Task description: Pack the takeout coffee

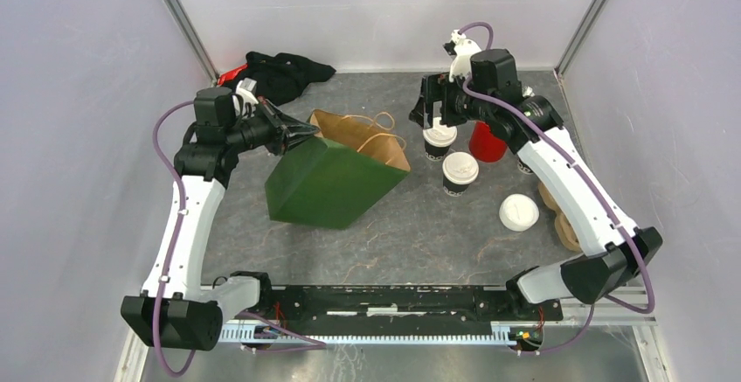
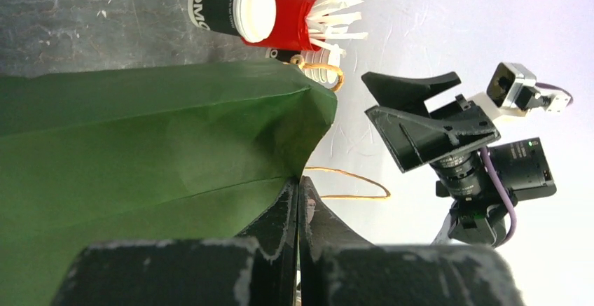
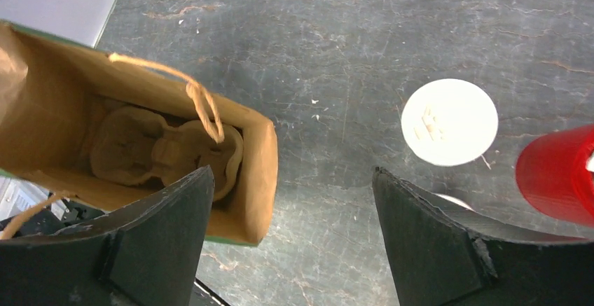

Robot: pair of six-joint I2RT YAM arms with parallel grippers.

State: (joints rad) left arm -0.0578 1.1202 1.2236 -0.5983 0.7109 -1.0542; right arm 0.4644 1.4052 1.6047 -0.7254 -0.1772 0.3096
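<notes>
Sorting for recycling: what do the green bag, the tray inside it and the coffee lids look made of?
Green bag: paper, matte, creased, kraft-brown inside.
Tray inside: likely moulded pulp, dull tan, rounded wells.
Coffee lids: probably plastic, smooth white, moulded rim.

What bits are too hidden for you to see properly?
Top view: the right arm hides most of the brown cardboard shapes and part of the red plastic cup.
Right wrist view: the right gripper's finger covers part of the brown moulded tray inside the green paper bag.
Left wrist view: the dark lidded paper cup's white lettering curves out of sight.
</notes>
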